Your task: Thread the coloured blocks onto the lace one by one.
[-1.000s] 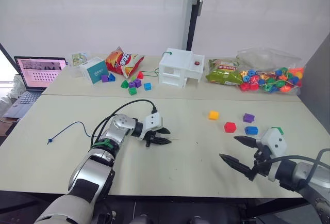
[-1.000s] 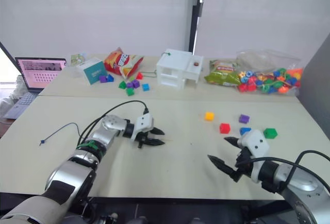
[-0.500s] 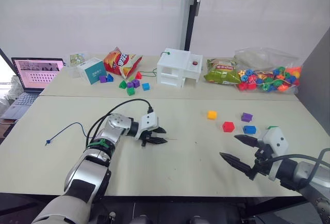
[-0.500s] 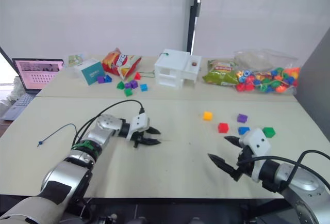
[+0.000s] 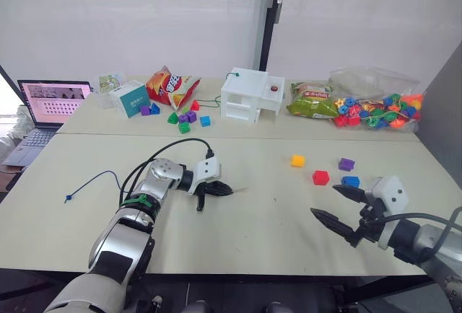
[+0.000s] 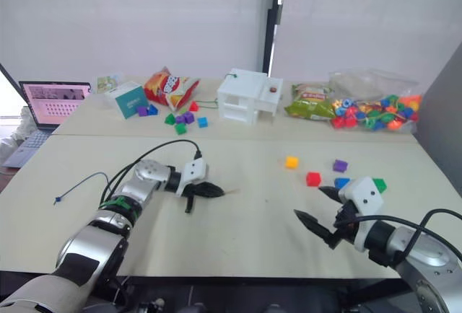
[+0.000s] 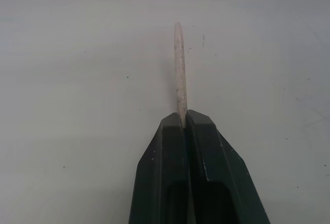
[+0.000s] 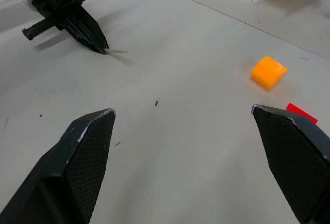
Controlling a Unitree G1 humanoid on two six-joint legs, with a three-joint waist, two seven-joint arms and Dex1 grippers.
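Five coloured blocks lay loose on the near table, none on the lace yet: yellow block farthest in, then purple block, red block, blue block, and green block peeking out just behind the right gripper's white housing. Left gripper sat clamped on the lace just behind its stiff pale tip, fingers pressed together with the tip poking straight out ahead of them. Tip's long axis ran roughly level over the table, aimed across toward the robot's right, where the blocks were. Rest of the dark lace trailed away to the far left, ending in its small knot near the table edge. Right gripper hovered with jaws spread wide, nothing between them, low over the table and just on the near side of the red and blue blocks. Judged by that layout, right arm clearly nearer the blocks, left well apart from them; probably a block to be picked first and turned so its hole lined up with the tip's axis. Hole directions too small to make out.
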